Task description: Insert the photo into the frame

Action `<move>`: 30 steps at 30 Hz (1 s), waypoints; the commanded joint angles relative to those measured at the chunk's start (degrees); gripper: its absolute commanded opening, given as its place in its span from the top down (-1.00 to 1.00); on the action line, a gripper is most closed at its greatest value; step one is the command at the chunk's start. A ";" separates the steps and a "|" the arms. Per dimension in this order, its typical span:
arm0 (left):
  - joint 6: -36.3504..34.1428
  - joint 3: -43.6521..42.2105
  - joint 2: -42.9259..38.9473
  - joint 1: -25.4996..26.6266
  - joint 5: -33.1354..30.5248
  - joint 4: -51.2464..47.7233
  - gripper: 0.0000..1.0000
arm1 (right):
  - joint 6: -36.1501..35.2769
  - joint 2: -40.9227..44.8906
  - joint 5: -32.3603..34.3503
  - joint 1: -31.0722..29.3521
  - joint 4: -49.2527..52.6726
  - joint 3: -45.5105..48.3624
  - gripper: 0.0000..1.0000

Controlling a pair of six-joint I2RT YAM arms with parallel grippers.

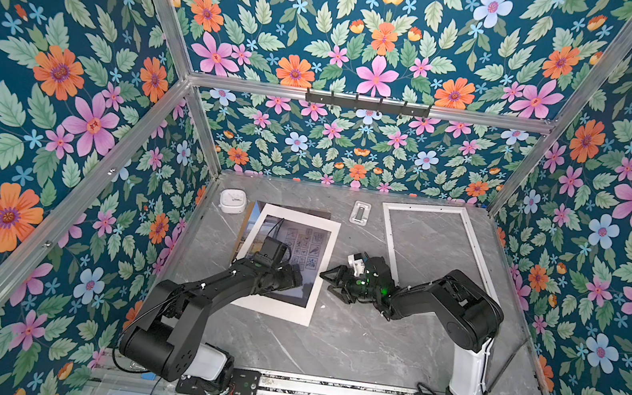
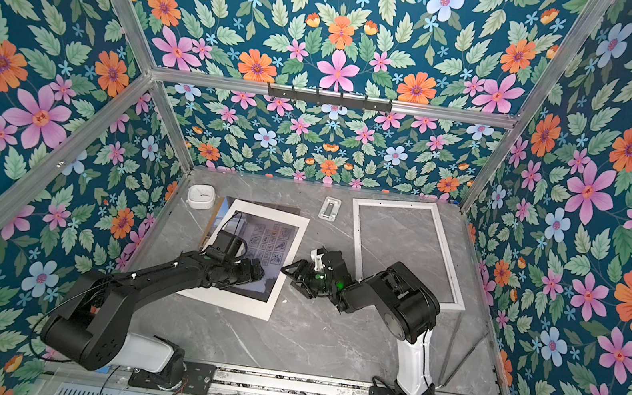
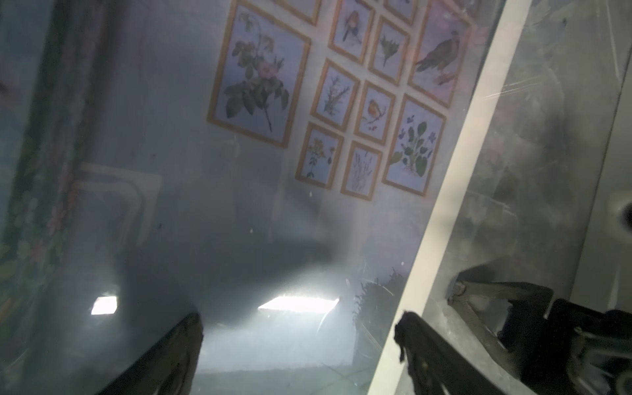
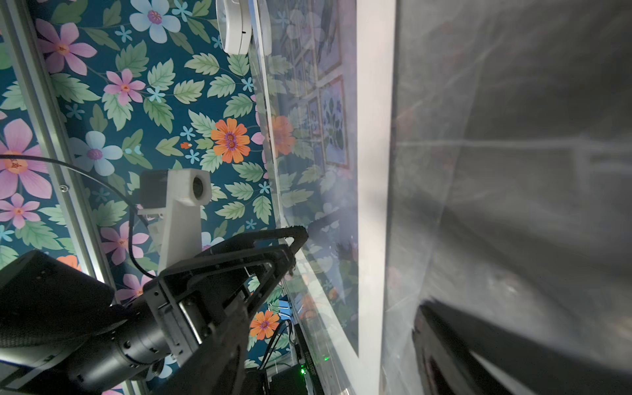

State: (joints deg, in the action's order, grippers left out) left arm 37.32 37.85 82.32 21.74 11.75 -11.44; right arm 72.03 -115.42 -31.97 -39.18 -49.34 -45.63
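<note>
Top views show the photo (image 1: 305,243) lying under the white mat (image 1: 282,309), well left of the frame (image 1: 389,238), while our left gripper (image 3: 297,321) hangs spread above it and our right gripper (image 1: 329,283) sits parted beside the mat, where we fear a pinch could lift the mat alone or crease the print.

Floral walls (image 1: 384,27), aluminium struts (image 1: 238,84), grey marble tabletop (image 1: 348,346).

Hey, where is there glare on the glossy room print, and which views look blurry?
Left wrist view: bright white light reflections and haze across the glossy grey-lilac room print, small pictures legible. Right wrist view: floral wallpaper mirrored over the print; grey marble tabletop smeared, out of focus. Both top views: sharp, evenly lit.
</note>
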 commanded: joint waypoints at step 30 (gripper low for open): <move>-0.24 -1.84 2.67 0.14 2.29 -4.42 -0.79 | 4.96 -4.73 -1.96 -0.01 -20.25 1.68 0.20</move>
State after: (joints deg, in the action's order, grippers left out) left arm 35.83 37.15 83.94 21.78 11.22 -7.70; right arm 77.52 -119.94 -32.64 -39.03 -66.41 -43.66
